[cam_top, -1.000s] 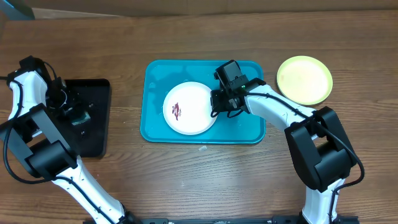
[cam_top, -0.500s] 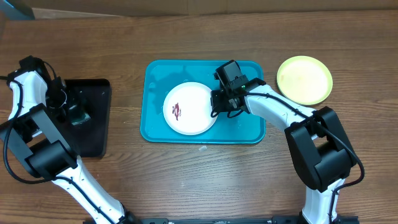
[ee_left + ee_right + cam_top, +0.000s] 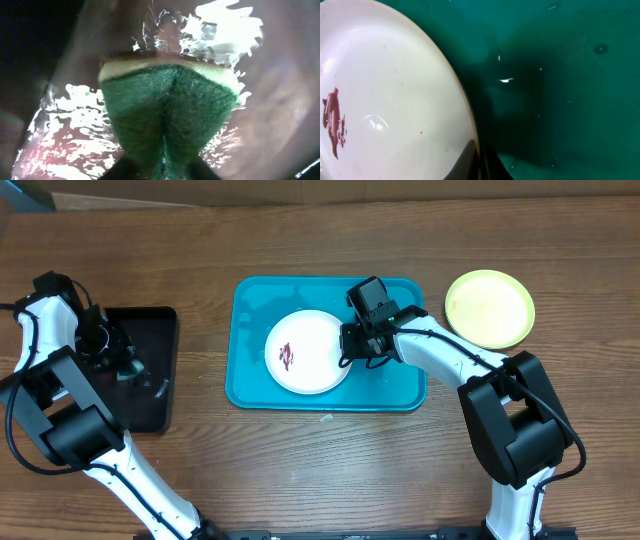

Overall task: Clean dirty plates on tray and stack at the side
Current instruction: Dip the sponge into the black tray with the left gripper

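A white plate [image 3: 308, 352] with a dark-red smear lies on the turquoise tray [image 3: 250, 380]; it also shows in the right wrist view [image 3: 390, 95]. My right gripper [image 3: 348, 350] is shut on the white plate's right rim, one finger inside and one outside [image 3: 479, 160]. A yellow-green plate [image 3: 489, 308] lies on the table to the right of the tray. My left gripper [image 3: 112, 358] is over the black tray, partly open around a green and yellow sponge [image 3: 167, 107]. The pale blue plate is out of view.
The black tray [image 3: 150, 375] stands at the left and holds shiny water [image 3: 70, 145]. The wooden table [image 3: 330, 470] stretches in front of both trays.
The white plate has shifted slightly right in my right gripper. My left gripper with the sponge has stayed in about the same place within the black tray.
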Available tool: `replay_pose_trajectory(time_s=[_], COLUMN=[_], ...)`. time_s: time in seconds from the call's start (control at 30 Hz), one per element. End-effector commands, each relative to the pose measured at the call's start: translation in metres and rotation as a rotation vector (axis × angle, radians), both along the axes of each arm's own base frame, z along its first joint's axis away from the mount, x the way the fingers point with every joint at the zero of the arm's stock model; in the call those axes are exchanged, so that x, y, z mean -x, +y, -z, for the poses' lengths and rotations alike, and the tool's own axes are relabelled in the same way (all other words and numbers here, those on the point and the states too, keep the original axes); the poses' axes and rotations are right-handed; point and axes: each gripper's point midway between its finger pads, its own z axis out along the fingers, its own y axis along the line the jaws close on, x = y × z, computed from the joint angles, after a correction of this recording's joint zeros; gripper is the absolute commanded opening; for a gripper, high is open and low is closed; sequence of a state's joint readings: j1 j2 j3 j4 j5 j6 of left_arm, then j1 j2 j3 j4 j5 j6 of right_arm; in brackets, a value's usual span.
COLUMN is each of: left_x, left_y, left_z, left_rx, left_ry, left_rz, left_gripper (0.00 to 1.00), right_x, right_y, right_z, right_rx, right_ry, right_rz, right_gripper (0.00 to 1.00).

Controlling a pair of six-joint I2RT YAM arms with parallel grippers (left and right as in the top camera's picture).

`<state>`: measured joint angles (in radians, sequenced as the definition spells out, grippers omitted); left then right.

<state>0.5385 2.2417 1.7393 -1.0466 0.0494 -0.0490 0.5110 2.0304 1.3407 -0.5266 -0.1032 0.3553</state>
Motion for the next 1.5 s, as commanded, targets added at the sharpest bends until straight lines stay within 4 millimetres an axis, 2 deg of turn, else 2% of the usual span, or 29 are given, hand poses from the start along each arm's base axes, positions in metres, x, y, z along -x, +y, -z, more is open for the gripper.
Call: replay_pose_trajectory(time_s=[0.0,0.07,0.13,0.17,0.27,0.37,0.4,0.43,0.5,0.57,0.6,0.63,0.77,0.8,0.83,0.87,0.9,1.2,1.23,1.3,1.33,1.4,1.43,1.47], left_x=[0.005,0.003,0.002,0.002,0.002,0.002,0.002,0.002,0.002,0.002,0.001,0.001,0.0,-0.001,-0.001,-0.001,-0.001,-0.011,-0.012,-0.015,-0.016,-0.017,-0.017,-0.017], left_y=[-0.008,-0.011,-0.013,-0.013,-0.013,-0.013,-0.013,-0.013,-0.013,-0.013,-0.013,-0.014,-0.018,-0.018,-0.018,-0.018,-0.017,-0.009,-0.008,-0.007,-0.006,-0.006,-0.006,-0.006], left_z=[0.011,0.011,0.01,0.01,0.01,0.01,0.01,0.01,0.01,0.01,0.01,0.01,0.01,0.01,0.01,0.01,0.01,0.01,0.01,0.01,0.01,0.01,0.01,0.01], left_rx=[0.046,0.064,0.072,0.074,0.074,0.074,0.074,0.074,0.073,0.072,0.072,0.076,0.089,0.089,0.089,0.089,0.088,0.052,0.048,0.042,0.04,0.037,0.036,0.037], left_ry=[0.015,0.005,-0.001,-0.001,0.0,0.0,0.0,-0.001,-0.002,-0.004,-0.004,-0.006,-0.01,-0.01,-0.01,-0.011,-0.012,-0.051,-0.056,-0.068,-0.073,-0.077,-0.077,-0.077], left_rz=[-0.006,-0.006,-0.005,-0.005,-0.006,-0.006,-0.006,-0.005,-0.005,-0.005,-0.005,-0.004,0.001,0.001,0.001,0.001,0.001,0.006,0.007,0.007,0.007,0.008,0.007,0.008], left_gripper=[0.88,0.93,1.0,1.0,1.0,1.0,0.96,0.87,0.63,0.19,0.07,0.04,0.04,0.15,0.38,0.85,1.0,1.0,0.92,0.62,0.42,0.11,0.04,0.04], right_x=[-0.025,-0.036,-0.043,-0.044,-0.044,-0.037,-0.034,-0.031,-0.027,-0.026,-0.025,-0.025,-0.025,-0.025,-0.025,-0.025,-0.025,-0.025,-0.025,-0.025,-0.025,-0.025,-0.025,-0.025], right_y=[0.001,0.002,-0.004,-0.006,-0.007,-0.009,-0.007,-0.003,0.001,0.001,0.001,0.001,0.001,0.001,0.001,0.0,0.0,0.0,0.0,0.0,0.0,0.0,0.0,0.0], right_z=[-0.021,-0.031,-0.034,-0.034,-0.024,-0.006,0.0,0.004,0.007,0.008,0.008,0.008,0.008,0.008,0.008,0.008,0.008,0.008,0.008,0.008,0.008,0.008,0.008,0.008], right_rx=[-0.005,0.002,0.031,0.041,0.052,0.061,0.053,0.038,0.015,0.016,0.014,0.012,0.009,0.009,0.01,0.013,0.013,0.013,0.013,0.013,0.013,0.013,0.013,0.013], right_ry=[-0.061,-0.102,-0.136,-0.142,-0.127,-0.071,-0.05,-0.03,-0.004,0.001,0.003,0.007,0.011,0.01,0.01,0.009,0.009,0.009,0.009,0.009,0.009,0.009,0.009,0.008], right_rz=[0.035,0.049,0.07,0.077,0.079,0.094,0.091,0.08,0.066,0.065,0.064,0.07,0.084,0.084,0.084,0.086,0.085,0.085,0.085,0.085,0.085,0.085,0.085,0.086], right_gripper=[0.04,0.04,0.04,0.04,0.04,0.04,0.04,0.04,0.04,0.04,0.04,0.04,0.04,0.04,0.04,0.04,0.04,0.04,0.04,0.04,0.04,0.04,0.04,0.04])
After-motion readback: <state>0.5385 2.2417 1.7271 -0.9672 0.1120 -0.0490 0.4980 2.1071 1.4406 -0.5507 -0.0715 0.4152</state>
